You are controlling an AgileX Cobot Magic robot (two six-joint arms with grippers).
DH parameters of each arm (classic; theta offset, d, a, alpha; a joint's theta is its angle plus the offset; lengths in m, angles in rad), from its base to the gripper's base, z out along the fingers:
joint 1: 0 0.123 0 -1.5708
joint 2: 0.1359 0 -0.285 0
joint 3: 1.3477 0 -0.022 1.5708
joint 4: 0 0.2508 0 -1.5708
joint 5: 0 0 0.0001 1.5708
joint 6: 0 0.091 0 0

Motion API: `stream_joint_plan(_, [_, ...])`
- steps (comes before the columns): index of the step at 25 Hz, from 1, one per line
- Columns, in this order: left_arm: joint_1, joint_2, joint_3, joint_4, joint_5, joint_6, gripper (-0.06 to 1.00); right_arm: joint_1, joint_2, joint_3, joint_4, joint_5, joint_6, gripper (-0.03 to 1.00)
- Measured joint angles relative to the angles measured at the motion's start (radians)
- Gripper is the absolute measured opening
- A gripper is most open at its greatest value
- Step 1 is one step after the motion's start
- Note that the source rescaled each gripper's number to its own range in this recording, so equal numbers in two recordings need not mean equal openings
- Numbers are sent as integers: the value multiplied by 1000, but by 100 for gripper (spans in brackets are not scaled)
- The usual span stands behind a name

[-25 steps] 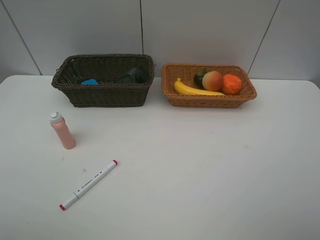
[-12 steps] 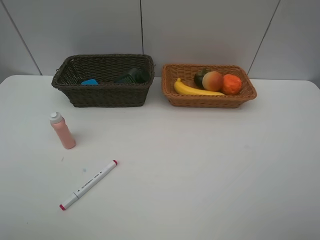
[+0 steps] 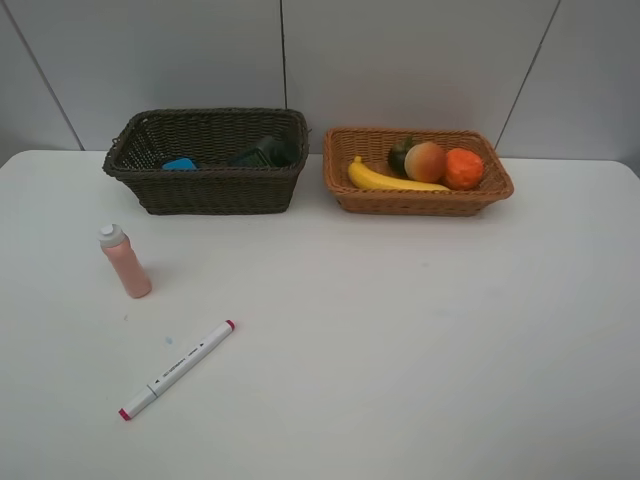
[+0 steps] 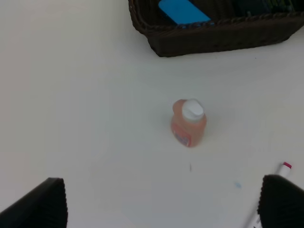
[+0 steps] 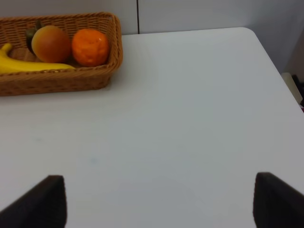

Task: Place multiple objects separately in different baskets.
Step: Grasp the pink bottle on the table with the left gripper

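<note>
A white desk [image 3: 400,350] stands against pale grey wall panels. In the exterior view, nearest in the lower left of the frame, a white red-tipped marker [image 3: 177,369] lies slantwise; the dark print along its barrel is too small to read. Just beyond it, at middle left, the pink bottle [image 3: 126,262] stands upright with a white cap; its label shows as a bluish patch in the left wrist view [image 4: 182,138], illegible. At the far edge sit the dark brown basket [image 3: 205,190], upper left, holding a blue flat object [image 3: 180,164] and a dark item [image 3: 262,152], and the orange-tan basket [image 3: 420,200], upper right, with banana [image 3: 392,180], peach [image 3: 425,161], orange [image 3: 463,168] and mangosteen [image 3: 400,153].

The left gripper [image 4: 164,202] hangs above the desk on the near side of the bottle, fingers [image 4: 45,204] spread wide, holding nothing. The right gripper [image 5: 159,199] hovers over bare desk, equally spread and empty.
</note>
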Motion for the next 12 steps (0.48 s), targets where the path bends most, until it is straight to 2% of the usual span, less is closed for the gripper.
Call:
stream_joint_plan(3, [0, 172, -62, 0, -6, -59, 100, 0, 0, 0, 0, 0, 0, 100])
stream_joint_plan(8, [-4, 402, -72, -19, -21, -194, 100, 0, 0, 0, 0, 0, 0, 100])
stream_joint_plan(12, [-59, 531, -72, 0, -63, -270, 100, 0, 0, 0, 0, 0, 0, 100])
